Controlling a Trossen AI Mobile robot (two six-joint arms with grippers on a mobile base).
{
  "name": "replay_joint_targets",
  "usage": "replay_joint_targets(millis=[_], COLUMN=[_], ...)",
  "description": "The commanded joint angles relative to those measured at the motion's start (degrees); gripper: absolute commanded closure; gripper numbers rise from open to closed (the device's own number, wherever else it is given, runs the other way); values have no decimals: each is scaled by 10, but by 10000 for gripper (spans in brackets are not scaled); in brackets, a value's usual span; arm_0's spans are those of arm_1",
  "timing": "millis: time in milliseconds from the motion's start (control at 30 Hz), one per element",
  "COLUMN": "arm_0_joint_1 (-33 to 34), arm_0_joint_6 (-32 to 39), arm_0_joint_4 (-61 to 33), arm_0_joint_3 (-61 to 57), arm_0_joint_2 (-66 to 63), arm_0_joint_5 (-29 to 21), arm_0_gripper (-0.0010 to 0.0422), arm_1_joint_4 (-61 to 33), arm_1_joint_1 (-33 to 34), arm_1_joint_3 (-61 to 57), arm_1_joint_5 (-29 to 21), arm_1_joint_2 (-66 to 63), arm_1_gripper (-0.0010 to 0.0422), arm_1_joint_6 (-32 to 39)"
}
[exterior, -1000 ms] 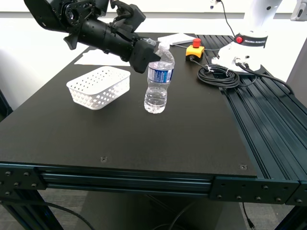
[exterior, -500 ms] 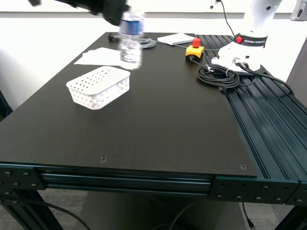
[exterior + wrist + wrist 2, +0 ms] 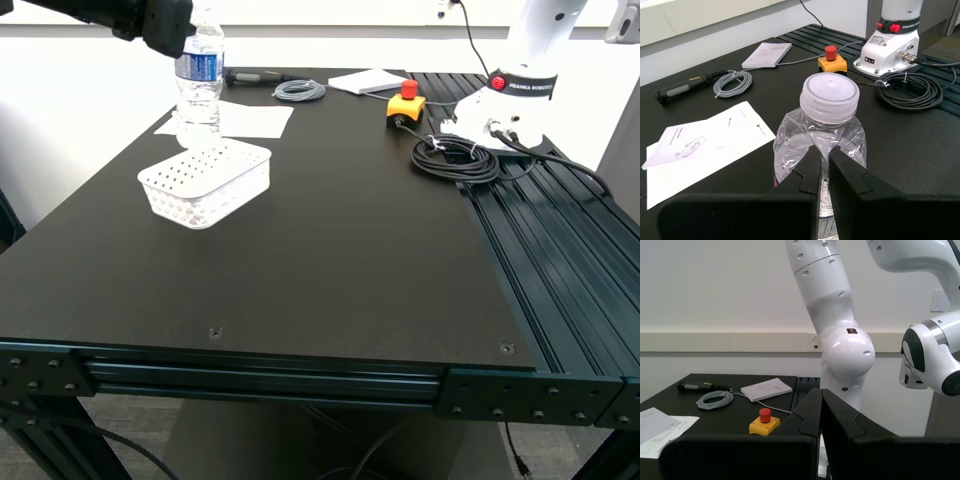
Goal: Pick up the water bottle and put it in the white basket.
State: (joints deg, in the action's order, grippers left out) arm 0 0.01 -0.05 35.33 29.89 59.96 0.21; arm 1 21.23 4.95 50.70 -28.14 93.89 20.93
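Observation:
The water bottle (image 3: 200,80), clear with a white cap and a blue label, hangs upright in the air at the exterior view's upper left. My first gripper (image 3: 170,30) is shut on its upper part. In the first wrist view the black fingers (image 3: 812,170) press the bottle (image 3: 830,100) just below the cap. The bottle's base is level with the far rim of the white basket (image 3: 205,180), which stands on the black table with nothing in it. My second gripper (image 3: 820,400) is shut and holds nothing. It faces a white robot arm and does not show in the exterior view.
White paper sheets (image 3: 240,118) lie behind the basket. A grey cable coil (image 3: 298,91), a booklet (image 3: 368,80) and a yellow box with a red button (image 3: 404,105) lie at the back. A coiled black cable (image 3: 455,158) and a white robot base (image 3: 515,95) stand at the right.
My first gripper has lifted the bottle off the middle of the table and carried it to the exterior view's left. It now hangs by the basket's far rim.

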Motion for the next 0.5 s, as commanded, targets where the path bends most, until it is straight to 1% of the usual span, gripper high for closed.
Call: replay_joint_targets(millis=[33,167,233,333,500], arm_0_joint_1=[0,0,0,0,0], arm_0_joint_6=[0,0,0,0,0], arm_0_joint_4=[2,2,2,2,2], arm_0_joint_3=[1,1,1,1,1], arm_0_joint_2=[0,0,0,0,0], arm_0_joint_5=[0,0,0,0,0], arm_0_gripper=[412,412,412,412,412], arm_1_joint_4=[6,-5,-14,-19,-18], arm_1_joint_1=[0,0,0,0,0], arm_1_joint_3=[1,1,1,1,1], arm_1_joint_5=[9,12,12,12,12], arm_1_joint_2=[3,3,3,7,7], arm_1_gripper=[413,410,389,328,195], arm_1_joint_6=[-7,-7,-7,-7,-7])
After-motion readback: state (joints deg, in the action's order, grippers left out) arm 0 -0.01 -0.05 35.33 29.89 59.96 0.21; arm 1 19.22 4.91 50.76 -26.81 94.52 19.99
